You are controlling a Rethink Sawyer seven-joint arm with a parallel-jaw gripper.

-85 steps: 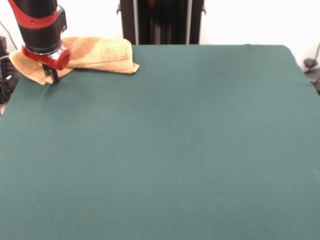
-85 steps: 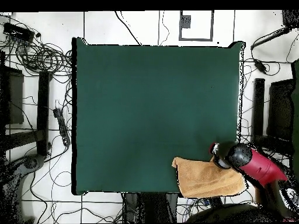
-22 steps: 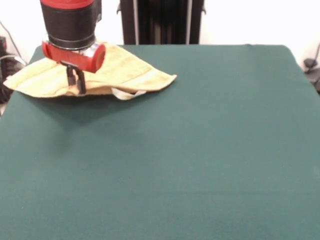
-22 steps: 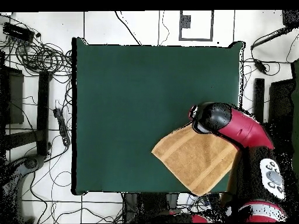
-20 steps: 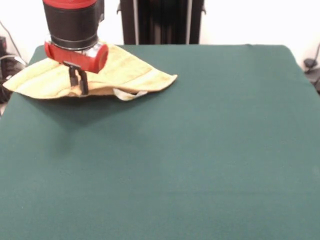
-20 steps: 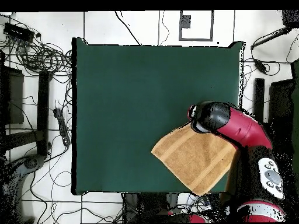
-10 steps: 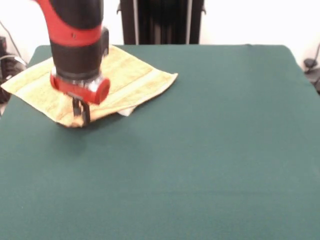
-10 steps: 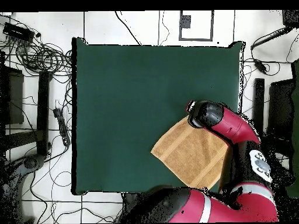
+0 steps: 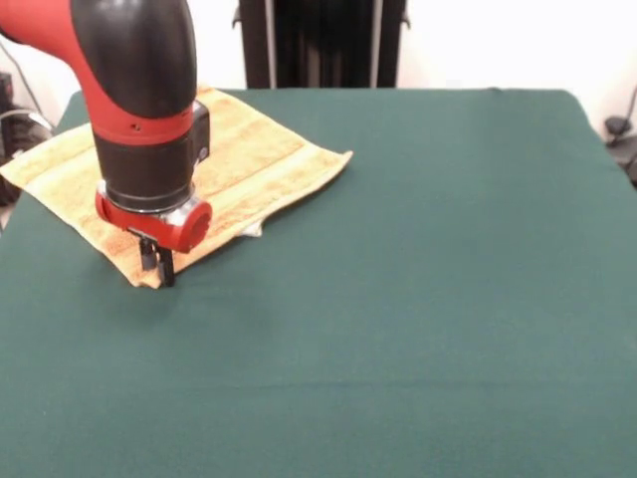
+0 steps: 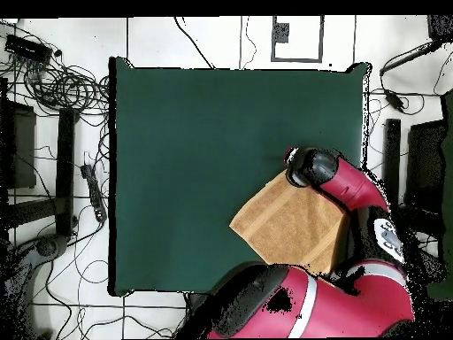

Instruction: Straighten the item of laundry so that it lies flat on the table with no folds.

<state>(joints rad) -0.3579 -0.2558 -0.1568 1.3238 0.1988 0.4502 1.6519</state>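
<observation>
Right now, a small orange-tan towel (image 9: pixel 239 164) spread on the dark green table (image 9: pixel 418 299), up in the far left part of the front view, close to the robot's side. Turned like a diamond there, with one corner pointing toward the camera and paler woven bands running near the edges. Left corner reaching the table's left edge. A bit of something pale poking out from under the near right edge; cannot tell what. Mostly flat across the top. Red and black arm coming down from above, over the left half of the towel. Gripper (image 9: pixel 157 267) sticking out below the red ring, right at the towel's near corner, tips down at the cloth. Two dark fingers close together, seeming to pinch that corner of the towel. Seen from overhead, same towel (image 10: pixel 287 226) at the lower right of the table (image 10: pixel 203 142), one side near the table's right edge. Arm's round end sitting over the towel's top corner, so the gripper itself hidden under it there. Rest of the green table bare.
</observation>
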